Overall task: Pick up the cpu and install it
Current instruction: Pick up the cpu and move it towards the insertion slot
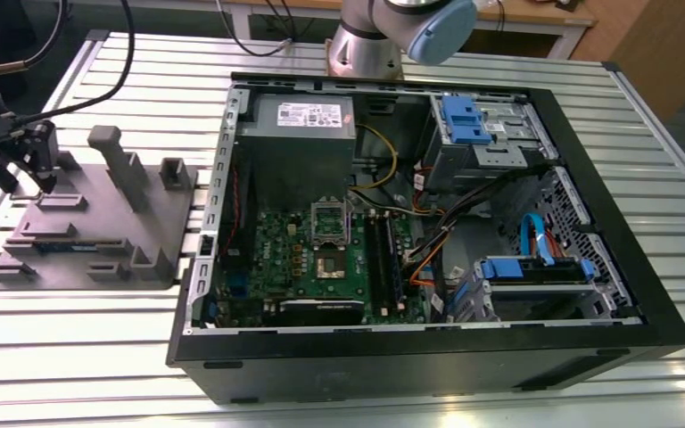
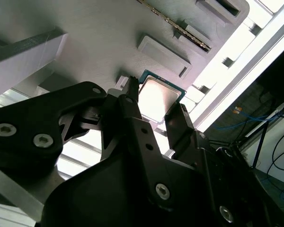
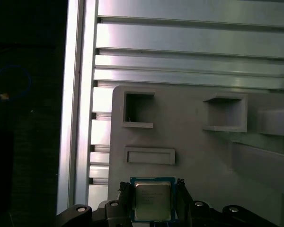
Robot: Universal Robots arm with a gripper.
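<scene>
Over the grey fixture (image 3: 199, 156), the hand (image 3: 152, 189) holds the cpu (image 3: 152, 202).

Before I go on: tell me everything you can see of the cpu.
The cpu is a small flat square chip: shiny silver-grey metal lid over a green rim. It is held flat, lid up, over the grey fixture, outside the computer case. The gripper holds it by two opposite edges.
</scene>
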